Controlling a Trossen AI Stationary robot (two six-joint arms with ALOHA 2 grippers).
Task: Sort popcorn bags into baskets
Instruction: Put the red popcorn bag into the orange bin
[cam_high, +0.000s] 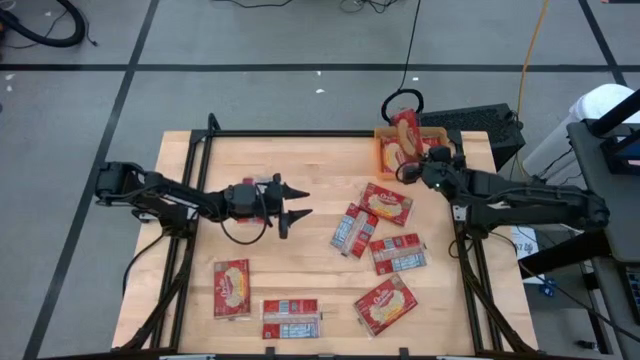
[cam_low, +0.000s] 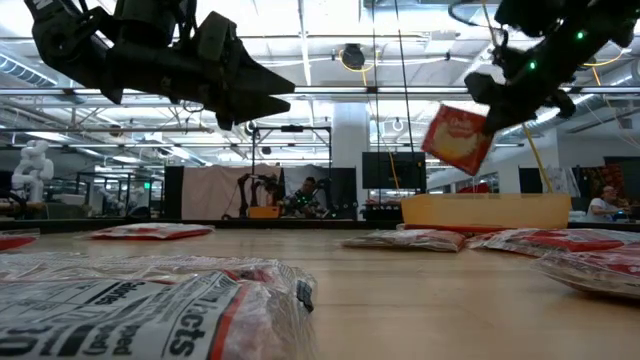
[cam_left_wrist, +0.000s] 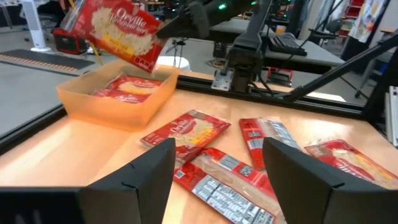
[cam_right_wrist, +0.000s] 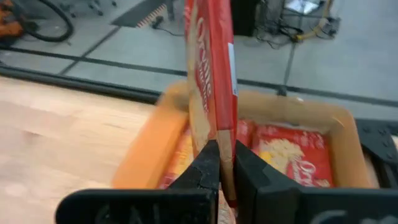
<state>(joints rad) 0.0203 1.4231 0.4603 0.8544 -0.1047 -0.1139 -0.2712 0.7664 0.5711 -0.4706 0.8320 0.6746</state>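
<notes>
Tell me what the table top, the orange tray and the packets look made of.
Table top: pale wood, likely butcher block, with visible plank seams and a matte finish.
Orange tray: probably translucent plastic; light glows through its smooth walls.
Packets: printed paper under clear film, judging by the glossy wrinkles.

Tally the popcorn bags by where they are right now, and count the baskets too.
Popcorn bags lying on the table: 7
Popcorn bag held by the right gripper above the basket: 1
Popcorn bags in the orange basket: at least 2 visible
Orange basket: 1
Total: at least 10 bags and 1 basket
</notes>
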